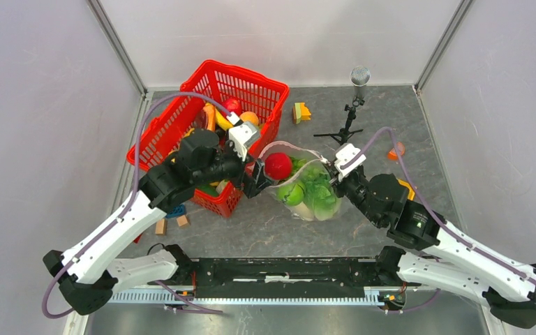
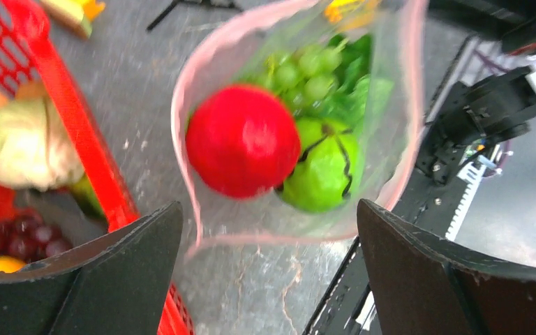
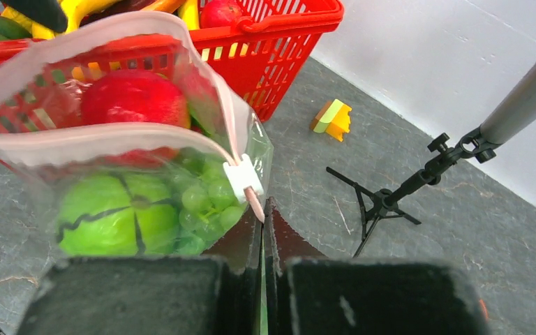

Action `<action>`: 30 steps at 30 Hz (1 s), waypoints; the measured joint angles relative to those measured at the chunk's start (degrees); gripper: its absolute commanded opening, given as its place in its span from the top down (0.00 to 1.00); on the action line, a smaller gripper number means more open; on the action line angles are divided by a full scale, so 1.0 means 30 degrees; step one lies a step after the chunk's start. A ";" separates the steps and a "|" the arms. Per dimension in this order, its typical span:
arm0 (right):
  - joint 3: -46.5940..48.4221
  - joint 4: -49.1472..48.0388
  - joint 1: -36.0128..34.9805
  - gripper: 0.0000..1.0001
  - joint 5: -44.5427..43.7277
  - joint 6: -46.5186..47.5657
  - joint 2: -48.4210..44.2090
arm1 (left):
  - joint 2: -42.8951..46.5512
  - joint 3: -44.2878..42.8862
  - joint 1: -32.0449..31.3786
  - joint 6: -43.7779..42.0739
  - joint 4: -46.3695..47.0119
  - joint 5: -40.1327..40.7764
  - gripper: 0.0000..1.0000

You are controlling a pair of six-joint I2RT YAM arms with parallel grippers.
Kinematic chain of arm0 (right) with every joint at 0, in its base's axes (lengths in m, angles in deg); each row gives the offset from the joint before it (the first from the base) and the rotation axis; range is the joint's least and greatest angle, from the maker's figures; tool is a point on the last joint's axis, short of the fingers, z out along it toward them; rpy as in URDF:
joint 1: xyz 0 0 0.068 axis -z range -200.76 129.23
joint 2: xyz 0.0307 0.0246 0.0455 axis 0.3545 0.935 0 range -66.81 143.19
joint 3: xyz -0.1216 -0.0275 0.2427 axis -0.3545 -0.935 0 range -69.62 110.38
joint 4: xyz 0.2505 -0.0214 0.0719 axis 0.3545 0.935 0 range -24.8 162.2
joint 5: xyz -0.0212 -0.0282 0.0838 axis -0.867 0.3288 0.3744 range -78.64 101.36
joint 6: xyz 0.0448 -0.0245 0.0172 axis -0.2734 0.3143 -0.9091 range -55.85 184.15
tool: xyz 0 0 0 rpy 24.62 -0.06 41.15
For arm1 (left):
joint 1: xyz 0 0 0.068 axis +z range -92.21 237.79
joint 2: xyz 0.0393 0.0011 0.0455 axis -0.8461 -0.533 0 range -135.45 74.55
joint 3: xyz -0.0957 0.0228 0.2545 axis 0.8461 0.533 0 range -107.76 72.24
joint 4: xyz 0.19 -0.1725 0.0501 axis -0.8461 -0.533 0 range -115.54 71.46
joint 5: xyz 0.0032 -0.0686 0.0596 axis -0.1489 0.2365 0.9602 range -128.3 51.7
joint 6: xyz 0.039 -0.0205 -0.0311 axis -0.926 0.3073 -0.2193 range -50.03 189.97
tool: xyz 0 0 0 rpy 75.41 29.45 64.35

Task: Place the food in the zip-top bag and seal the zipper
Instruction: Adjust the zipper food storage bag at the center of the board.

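The clear zip-top bag (image 1: 307, 187) lies right of the basket, its mouth held open. Its pink zipper (image 2: 180, 132) loops round the opening. Inside are a round red fruit (image 2: 243, 139), a green fruit (image 2: 321, 167), green grapes (image 2: 300, 73) and leafy lettuce (image 1: 323, 194). My left gripper (image 2: 269, 206) stands wide open at the mouth's near rim, with nothing between its fingers. My right gripper (image 3: 263, 209) is shut on the bag's edge just below the white slider (image 3: 243, 178), at the zipper's end. The red fruit (image 3: 132, 98) sits high in the mouth.
A red mesh basket (image 1: 181, 115) left of the bag holds more toy produce. A small black tripod stand (image 1: 349, 120) rises behind the bag. A yellow-green block (image 1: 301, 112) and an orange piece (image 1: 396, 150) lie at the back; wooden blocks (image 1: 160, 225) sit near the basket's front.
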 measured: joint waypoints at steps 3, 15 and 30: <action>-0.0015 0.0000 0.0000 1.00 -0.0189 -0.0131 -0.0248 | 0.0539 0.1362 0.0000 0.0627 0.0058 0.1355 0.01; -0.0685 0.0299 0.0000 1.00 -0.0685 -0.0153 -0.1749 | 0.0991 0.2135 0.0000 -0.0940 0.0510 0.1676 0.02; -0.0699 0.0721 0.0000 1.00 -0.0255 0.0408 -0.2550 | 0.0357 0.3286 0.0000 -0.2987 0.1195 -0.1158 0.17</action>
